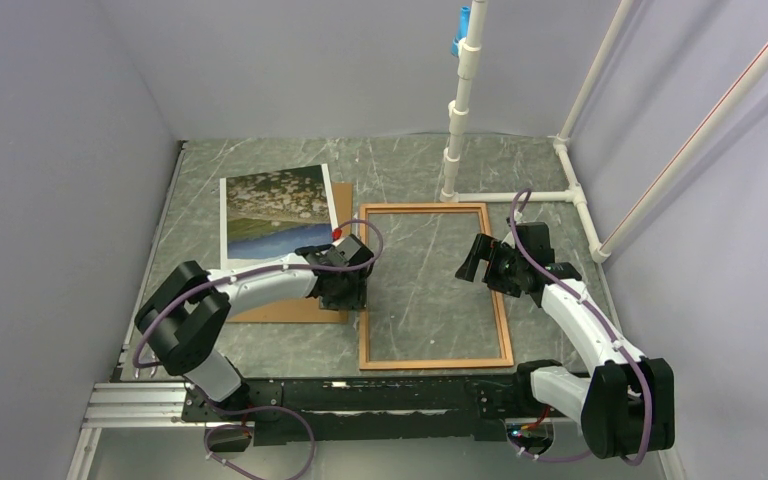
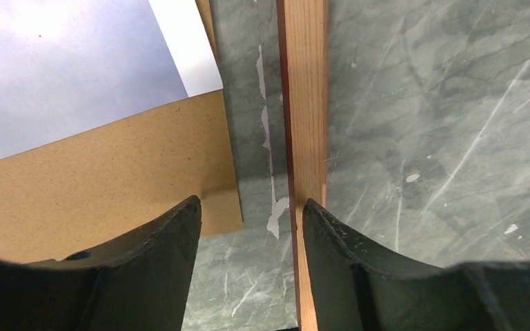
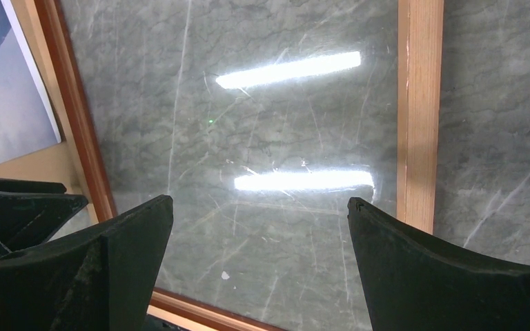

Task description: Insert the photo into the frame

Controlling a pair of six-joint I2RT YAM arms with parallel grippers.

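Note:
The photo lies face up at the back left, partly on a brown backing board. Right of it the wooden frame lies flat on the table with its clear pane. My left gripper hangs low over the frame's left rail, open. In the left wrist view, the rail runs along the right finger's inner face, and the board's corner shows between my left gripper's fingertips, with the photo beyond it to the upper left. My right gripper hovers open over the pane with nothing between its fingers.
A white pipe stand rises behind the frame, with pipes along the back right wall. Grey walls close in the left, back and right. A metal rail carries the arm bases at the near edge.

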